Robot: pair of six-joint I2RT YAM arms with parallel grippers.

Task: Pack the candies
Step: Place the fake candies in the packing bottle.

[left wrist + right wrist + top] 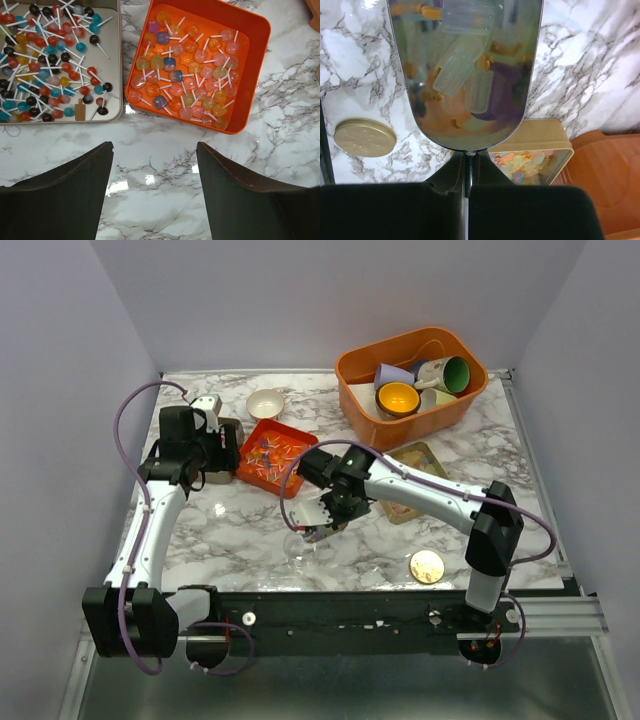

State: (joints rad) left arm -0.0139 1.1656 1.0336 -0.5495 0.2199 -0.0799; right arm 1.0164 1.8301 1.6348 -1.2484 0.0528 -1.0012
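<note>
My right gripper (466, 160) is shut on the handle of a shiny metal scoop (420, 115). Several pale yellow gummy candies (457, 70) lie in the scoop. In the top view the scoop (312, 515) is held over the table's middle by the right gripper (337, 502). A tan tin (540, 140) of pastel candies (520, 162) lies just behind the scoop, and it also shows in the top view (428, 453). My left gripper (155, 147) is open and empty above bare marble. Beyond it are an orange tray (252, 75) of pastel lollipops and a tan tray (116, 60) of bright lollipops.
An orange bin (352, 375) with coloured cups stands at the back right. A round gold disc (427, 565) lies near the front edge and also shows in the right wrist view (364, 137). A white bowl (266, 402) sits at the back. Something clear (298, 546) stands below the scoop.
</note>
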